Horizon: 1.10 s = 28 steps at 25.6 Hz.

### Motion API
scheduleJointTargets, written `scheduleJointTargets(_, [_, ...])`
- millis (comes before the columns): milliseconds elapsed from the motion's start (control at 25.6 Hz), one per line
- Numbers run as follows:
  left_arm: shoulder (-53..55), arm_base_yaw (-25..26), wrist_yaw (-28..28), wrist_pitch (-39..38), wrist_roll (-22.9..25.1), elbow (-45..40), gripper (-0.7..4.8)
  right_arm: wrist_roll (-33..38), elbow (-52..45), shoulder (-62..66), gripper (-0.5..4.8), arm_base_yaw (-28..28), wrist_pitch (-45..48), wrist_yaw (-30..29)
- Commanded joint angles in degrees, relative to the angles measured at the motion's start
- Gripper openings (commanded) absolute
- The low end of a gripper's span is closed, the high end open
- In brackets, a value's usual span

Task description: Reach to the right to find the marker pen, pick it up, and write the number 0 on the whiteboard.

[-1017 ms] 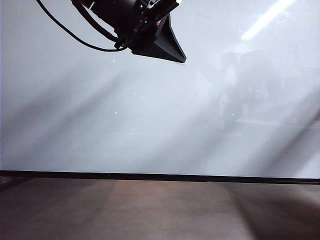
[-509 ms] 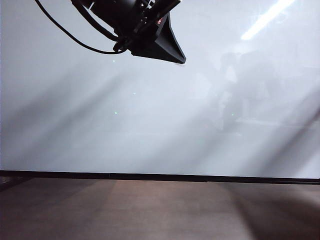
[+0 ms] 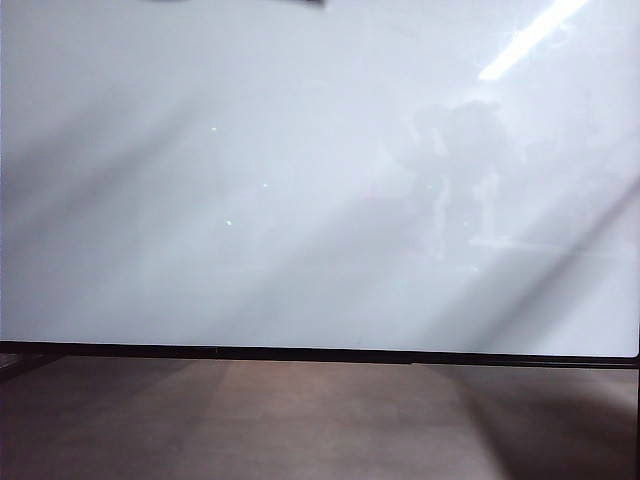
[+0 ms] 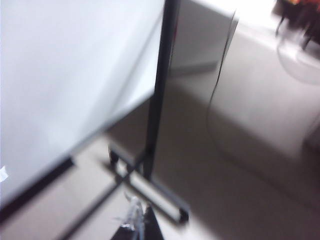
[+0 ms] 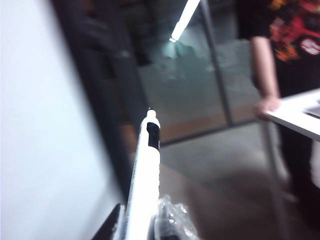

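Note:
The whiteboard [image 3: 300, 200] fills the exterior view, glossy and blank where it shows; the number 0 is out of view. Only a dark sliver of an arm [image 3: 240, 2] remains at that view's upper edge. In the right wrist view my right gripper [image 5: 142, 225] is shut on the marker pen [image 5: 145, 170], a white barrel with a black tip pointing away from the wrist, close beside the whiteboard [image 5: 40, 125]. My left gripper [image 4: 140, 220] is shut and holds nothing, hanging above the floor near the whiteboard [image 4: 60, 90] and its edge.
A black stand post [image 4: 160, 100] with a wheeled foot [image 4: 170, 202] holds the board up. Grey-brown floor [image 3: 320, 420] lies below the board's black lower edge. A person in a black and red shirt [image 5: 285, 60] rests a hand on a white table [image 5: 300, 117].
The black gripper that hung at the top of the exterior view has risen almost wholly out of it. The reflections on the board have shifted a little.

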Motion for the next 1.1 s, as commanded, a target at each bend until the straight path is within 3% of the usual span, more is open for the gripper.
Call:
scheduleJointTargets(39, [-6.49, 0.74, -4.04, -0.31, -3.98, 0.48, -0.05, 5.42, -1.25, -15.28, -0.05, 3.93, -15.67, -7.93])
scheduleJointTargets(117, [-9.60, 0.85, -4.90, -0.22, -7.43, 0.48, -0.05, 1.14, -0.26, -28.37, -0.05, 10.32, -33.09, -3.19])
scheduleJointTargets(235, [-11.56, 1.31, -4.87, -1.27, -7.72, 0.48, -0.05, -14.19, 5.31, -44.87, -0.05, 23.41, -57.48, 16.37])
scheduleJointTargets(352, [-11.65, 1.31, -4.76, -2.75, -7.76, 0.50, -0.05, -14.60, 9.86, -49.92, -0.05, 32.72, -66.84, 27.36])
scheduleJointTargets(704, [-11.50, 1.33, -4.66, -4.17, -6.29, 0.74, -0.05, -22.01, 23.93, -44.65, -0.05, 51.80, -82.40, 33.64])
scheduleJointTargets(861, [-10.60, 1.33, -2.64, -5.73, -6.29, 4.26, -0.05, -24.00, 29.64, -38.69, -0.05, 53.83, -82.27, 33.44])
scheduleJointTargets(1096, [-4.11, 1.31, -2.82, -12.98, -6.27, 17.16, -0.05, -26.82, 37.00, -29.66, -0.05, 53.64, -78.01, 33.42])
